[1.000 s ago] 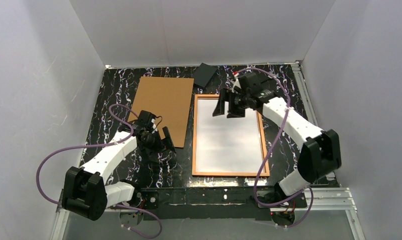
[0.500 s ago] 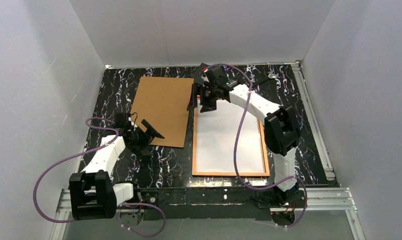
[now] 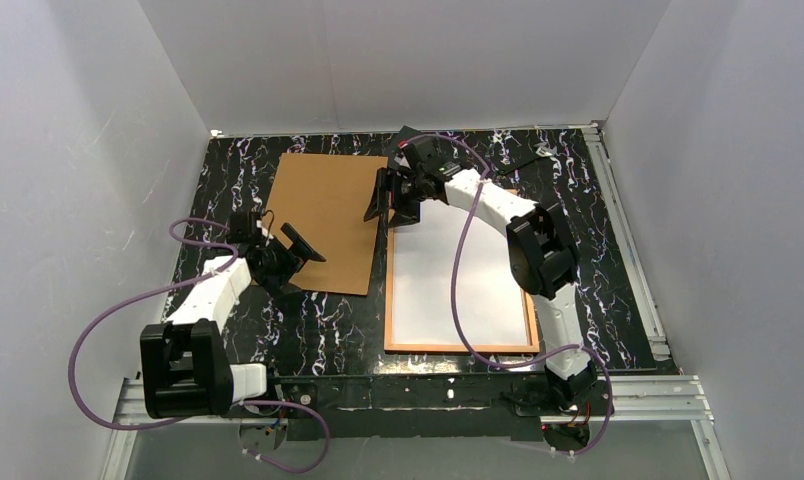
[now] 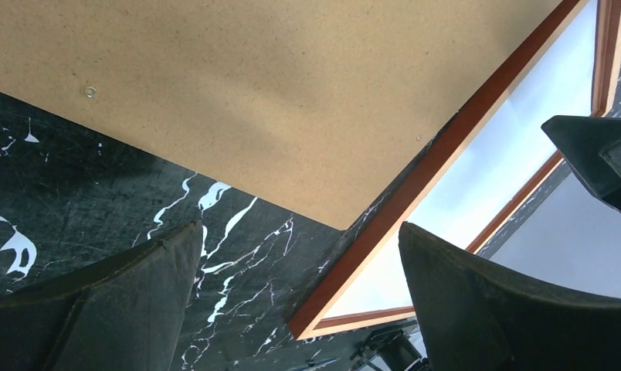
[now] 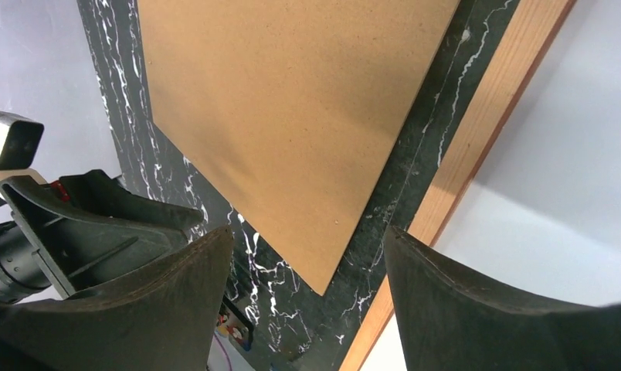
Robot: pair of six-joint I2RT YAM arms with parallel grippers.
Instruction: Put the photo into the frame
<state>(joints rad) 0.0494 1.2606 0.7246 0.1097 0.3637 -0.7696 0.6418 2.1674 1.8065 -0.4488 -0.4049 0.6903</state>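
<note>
Two pincers hang over the table point(image 3: 618, 250), both with jaws spread and nothing between them. The frame point(image 3: 389, 300) lies flat, and it is still empty, plain white inside its orange border. The right pincer point(image 3: 389, 212) hovers above the frame's far left corner. The left pincer point(image 3: 303, 270) is left of the frame, over the near edge of the photo, a brown cardboard board point(image 3: 323, 205). The board lies just beside the frame's left side, with a narrow strip of table between them.
</note>
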